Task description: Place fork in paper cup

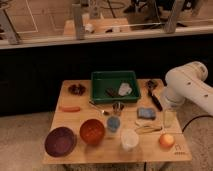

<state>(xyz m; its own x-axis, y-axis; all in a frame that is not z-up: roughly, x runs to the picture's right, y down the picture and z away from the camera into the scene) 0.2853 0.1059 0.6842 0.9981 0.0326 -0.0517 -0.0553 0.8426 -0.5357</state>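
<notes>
The fork [99, 108] is a thin silvery utensil lying flat on the wooden table [67, 120], just left of the small metal cup [118, 107] and behind the orange bowl [92, 131]. The white paper cup [129, 139] stands upright near the table's front edge, right of the blue cup [114, 123]. My gripper [169, 119] hangs below the white arm [187, 87] over the right side of the table. It is well right of the fork and up-right of the paper cup, and holds nothing that I can see.
A green tray [100, 87] with a pale object sits at the back. A purple bowl [60, 141] is front left and an orange fruit [166, 140] front right. A blue cloth [146, 113], a pale yellowish utensil [148, 129], a black tool [155, 100] and an orange item [70, 108] also lie on the table.
</notes>
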